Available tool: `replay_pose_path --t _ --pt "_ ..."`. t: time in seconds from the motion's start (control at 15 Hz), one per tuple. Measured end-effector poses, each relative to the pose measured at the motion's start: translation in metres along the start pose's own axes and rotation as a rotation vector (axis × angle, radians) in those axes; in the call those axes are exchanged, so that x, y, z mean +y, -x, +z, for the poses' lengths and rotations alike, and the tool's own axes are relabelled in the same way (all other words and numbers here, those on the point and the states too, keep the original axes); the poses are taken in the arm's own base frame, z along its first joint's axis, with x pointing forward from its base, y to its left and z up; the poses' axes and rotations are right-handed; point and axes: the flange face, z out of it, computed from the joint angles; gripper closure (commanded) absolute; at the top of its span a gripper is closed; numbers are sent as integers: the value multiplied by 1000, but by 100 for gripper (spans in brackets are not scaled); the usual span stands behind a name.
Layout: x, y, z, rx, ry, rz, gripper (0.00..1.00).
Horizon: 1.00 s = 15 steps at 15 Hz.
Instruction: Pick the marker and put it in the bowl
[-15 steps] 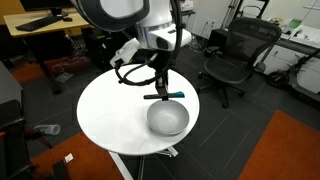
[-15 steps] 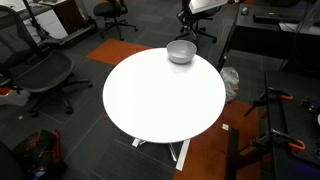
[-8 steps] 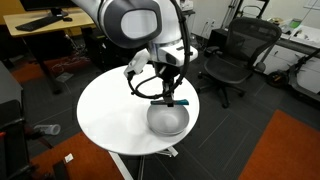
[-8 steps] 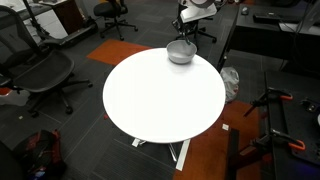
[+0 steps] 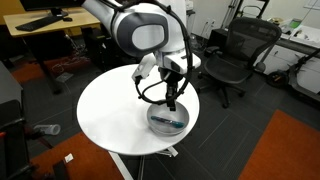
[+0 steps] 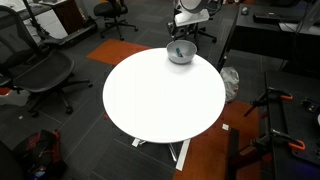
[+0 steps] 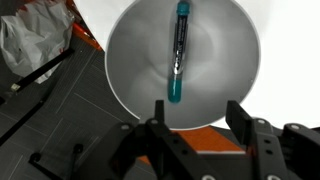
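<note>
The marker point(image 7: 179, 55), a thin dark stick with a teal end, lies loose inside the silver-grey bowl point(image 7: 130, 60) in the wrist view. My gripper point(image 7: 198, 112) hangs open just above the bowl, nothing between its fingers. In an exterior view the gripper point(image 5: 171, 103) is right over the bowl point(image 5: 167, 121), and the marker point(image 5: 170, 124) shows as a dark streak inside it. From the other side the bowl point(image 6: 181, 52) sits at the far edge of the round white table point(image 6: 160, 100), with the marker point(image 6: 180, 52) in it and the arm above.
The bowl stands near the table's edge point(image 5: 185, 135). Office chairs point(image 5: 235, 55) and desks point(image 5: 40, 25) ring the table. Orange carpet point(image 7: 185, 135) shows below the table edge in the wrist view.
The gripper moved over the bowl while shut on the marker, then opened. The marker dropped and now lies inside the bowl.
</note>
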Motion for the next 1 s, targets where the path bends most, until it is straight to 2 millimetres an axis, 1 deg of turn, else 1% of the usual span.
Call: replay_pose_path --t 0.07,0.27,0.47,0.6,0.73,0.87,1.0 --pt "-1 -1 -1 0 -5 5 0" --pt "-4 -4 -6 11 -18 9 0" --pt "-8 -5 -20 24 -38 10 0" --pt "-10 -4 -36 34 -57 4 0" --pt "-12 2 -57 42 -79 -3 0" --pt "-13 12 -81 47 -103 -16 0" --pt "-12 27 -107 48 -131 -52 0"
